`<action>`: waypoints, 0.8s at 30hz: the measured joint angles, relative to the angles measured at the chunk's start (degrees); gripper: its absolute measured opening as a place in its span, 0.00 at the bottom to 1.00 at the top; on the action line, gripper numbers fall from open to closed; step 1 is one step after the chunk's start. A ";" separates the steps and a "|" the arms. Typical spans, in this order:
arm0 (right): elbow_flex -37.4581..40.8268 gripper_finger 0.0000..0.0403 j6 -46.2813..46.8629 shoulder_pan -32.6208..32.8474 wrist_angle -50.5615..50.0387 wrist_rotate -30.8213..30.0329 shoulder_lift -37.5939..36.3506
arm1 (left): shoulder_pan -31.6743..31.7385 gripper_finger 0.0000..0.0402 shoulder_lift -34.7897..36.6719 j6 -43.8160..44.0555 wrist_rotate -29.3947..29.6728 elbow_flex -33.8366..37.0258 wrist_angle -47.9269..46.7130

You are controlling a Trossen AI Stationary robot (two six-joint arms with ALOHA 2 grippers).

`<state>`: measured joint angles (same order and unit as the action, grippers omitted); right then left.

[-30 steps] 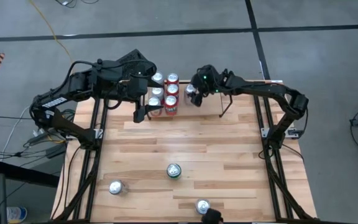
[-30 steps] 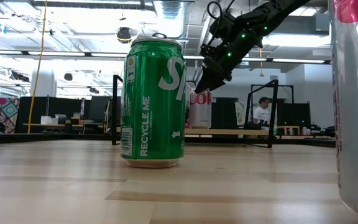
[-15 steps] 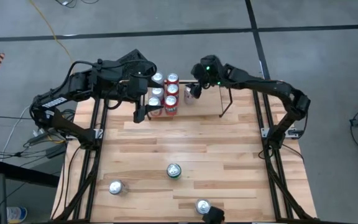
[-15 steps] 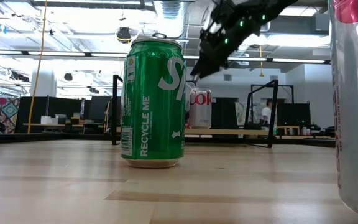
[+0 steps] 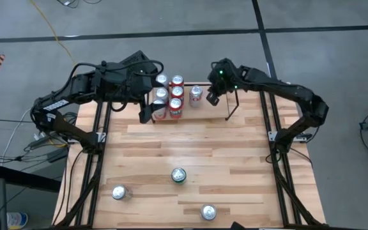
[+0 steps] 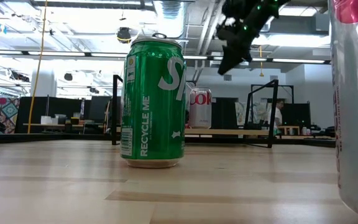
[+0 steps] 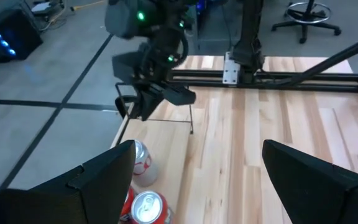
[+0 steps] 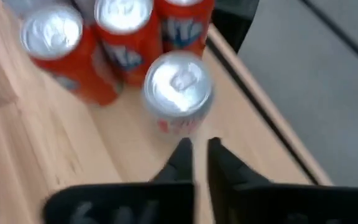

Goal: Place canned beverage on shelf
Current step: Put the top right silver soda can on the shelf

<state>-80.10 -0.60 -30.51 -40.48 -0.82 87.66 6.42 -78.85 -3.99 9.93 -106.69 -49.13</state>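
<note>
A silver can with red lettering (image 5: 196, 94) (image 8: 178, 87) stands upright on its base on the shelf (image 5: 230, 110), right of several red cans (image 5: 176, 93). My right gripper (image 5: 212, 98) (image 8: 195, 158) hangs just right of it and higher, shut and holding nothing; the low view shows it (image 6: 232, 59) above the can (image 6: 199, 107). My left gripper (image 5: 147, 114) (image 7: 194, 180) hovers open at the left side of the red cans, touching nothing.
Three more cans stand on the near half of the table: a green one (image 5: 179, 175) (image 6: 154, 102), one at the left (image 5: 119, 191) and one at the front edge (image 5: 207, 211). A black tubular frame (image 5: 278, 150) runs along both table sides.
My right gripper has left the silver can standing on the shelf, risen and drawn back toward the table's right edge, and its fingers have shut. The can stays where it was. My left gripper has only rolled slightly in place.
</note>
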 joint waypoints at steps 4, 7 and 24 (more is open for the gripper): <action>3.06 0.04 2.01 1.33 3.84 0.98 0.70 | 0.00 0.84 0.00 0.00 -0.02 0.00 -0.19; 4.68 0.02 2.12 1.98 6.06 1.59 0.90 | 0.00 0.84 0.00 0.00 -0.02 0.00 -0.40; 6.47 0.00 4.66 4.08 12.97 2.44 5.62 | 0.00 0.84 0.00 1.51 -0.02 0.00 -1.67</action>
<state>-73.63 4.05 -26.43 -27.50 1.63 93.27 6.42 -78.85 -2.48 9.91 -106.69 -50.81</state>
